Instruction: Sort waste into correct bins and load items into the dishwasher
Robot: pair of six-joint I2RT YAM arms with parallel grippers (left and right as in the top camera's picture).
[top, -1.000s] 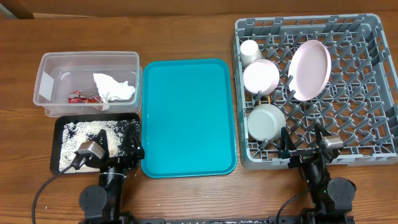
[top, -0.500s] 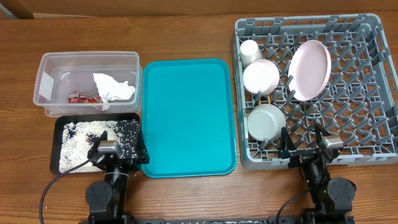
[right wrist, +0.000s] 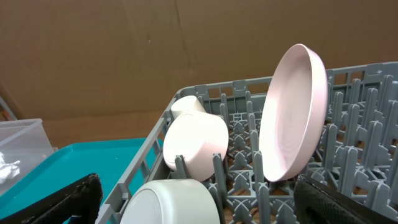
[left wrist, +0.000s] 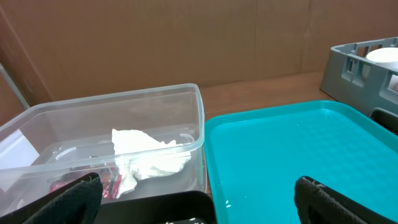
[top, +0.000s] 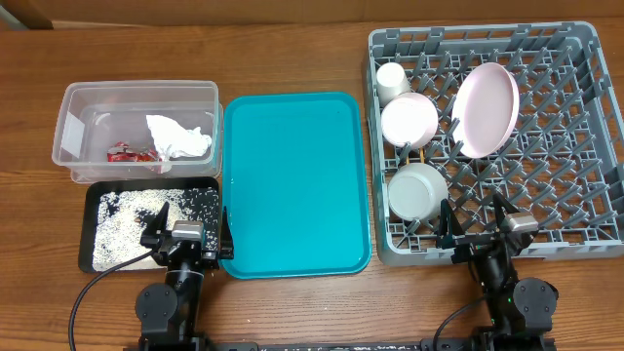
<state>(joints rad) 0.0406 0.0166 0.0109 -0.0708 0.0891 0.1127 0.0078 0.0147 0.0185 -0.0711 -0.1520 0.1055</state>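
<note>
Left gripper (top: 190, 232) rightward, beside teal tray (top: 292, 185)

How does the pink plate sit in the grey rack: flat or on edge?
On edge, tilted: the plate stands between pegs of the rack, face sideways.

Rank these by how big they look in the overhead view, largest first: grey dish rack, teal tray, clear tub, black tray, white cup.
1. grey dish rack
2. teal tray
3. clear tub and black tray: they look about alike, and the tub's rim sits nearer the camera, so unranked
4. white cup
</note>
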